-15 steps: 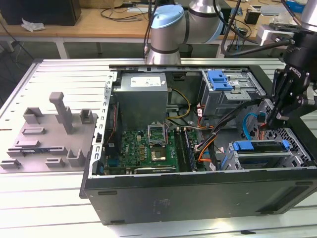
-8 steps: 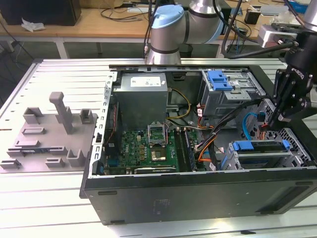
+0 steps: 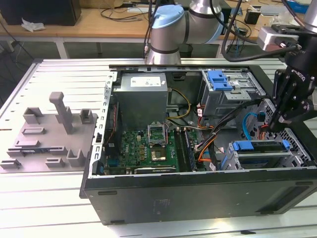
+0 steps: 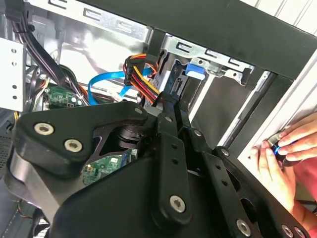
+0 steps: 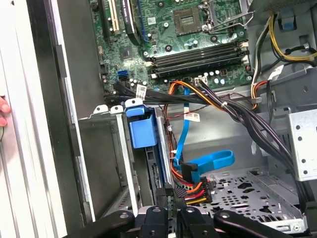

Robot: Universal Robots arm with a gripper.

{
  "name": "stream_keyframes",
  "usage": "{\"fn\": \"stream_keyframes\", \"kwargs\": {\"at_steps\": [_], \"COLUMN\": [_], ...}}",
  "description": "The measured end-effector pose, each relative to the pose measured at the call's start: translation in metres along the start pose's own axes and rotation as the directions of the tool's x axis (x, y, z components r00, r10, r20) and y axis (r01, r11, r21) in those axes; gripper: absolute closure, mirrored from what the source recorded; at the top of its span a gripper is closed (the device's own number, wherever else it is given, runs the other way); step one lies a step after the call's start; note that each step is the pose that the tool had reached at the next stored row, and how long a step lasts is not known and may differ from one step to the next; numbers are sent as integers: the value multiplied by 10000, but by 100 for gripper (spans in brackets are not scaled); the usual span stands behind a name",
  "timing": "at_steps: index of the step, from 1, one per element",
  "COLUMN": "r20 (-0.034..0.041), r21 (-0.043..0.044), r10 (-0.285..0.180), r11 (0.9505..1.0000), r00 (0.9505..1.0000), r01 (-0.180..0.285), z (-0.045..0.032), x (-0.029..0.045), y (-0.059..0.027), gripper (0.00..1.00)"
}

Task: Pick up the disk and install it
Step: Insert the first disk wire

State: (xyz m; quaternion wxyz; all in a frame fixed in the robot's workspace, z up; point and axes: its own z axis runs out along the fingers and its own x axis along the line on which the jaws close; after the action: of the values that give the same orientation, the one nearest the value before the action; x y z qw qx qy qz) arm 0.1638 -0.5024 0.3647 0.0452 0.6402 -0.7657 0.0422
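Table [image 3: 59,74]: slotted metal. A grey fixture [image 3: 49,134] stands on it, right beside the case towards the exterior view's left.
Computer case [image 3: 198,196]: black, lying open side up. Its walls ring the motherboard [image 3: 153,146].
Drive cage [image 3: 257,159]: grey metal, set in the case corner at the exterior view's lower right.
Disk [image 3: 262,147]: it sits in the drive cage, seen edge-on, with bright blue bracket pieces at both ends and a dark strip between.
Gripper [image 3: 277,125]: black, jaws drawn nearly together, most likely on something thin between them. It hangs just above the cage's far end, close inside the case wall.
Cables [image 5: 193,187]: an orange, red and yellow bundle ends in a plug just beside the gripper tips, crowding the gap.
Hand [image 4: 280,156]: a person's, outside the case wall.
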Motion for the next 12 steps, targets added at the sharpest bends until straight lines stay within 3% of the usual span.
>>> {"fn": "stream_keyframes", "kwargs": {"at_steps": [3, 7, 8, 10, 12], "r20": [29, 186, 273, 517, 640], "r21": [23, 66, 72, 86, 92], "r10": [-147, -403, -435, -494, -516], "r11": [9999, 9992, 9990, 9988, 9987], "r00": [9999, 9990, 9987, 9974, 9966], "r01": [147, 402, 434, 490, 511], "z": [1, 4, 5, 11, 14], "x": [14, 36, 48, 91, 117], "y": [3, 2, 0, -6, -10], "gripper": [83, 83, 83, 83, 83]}}
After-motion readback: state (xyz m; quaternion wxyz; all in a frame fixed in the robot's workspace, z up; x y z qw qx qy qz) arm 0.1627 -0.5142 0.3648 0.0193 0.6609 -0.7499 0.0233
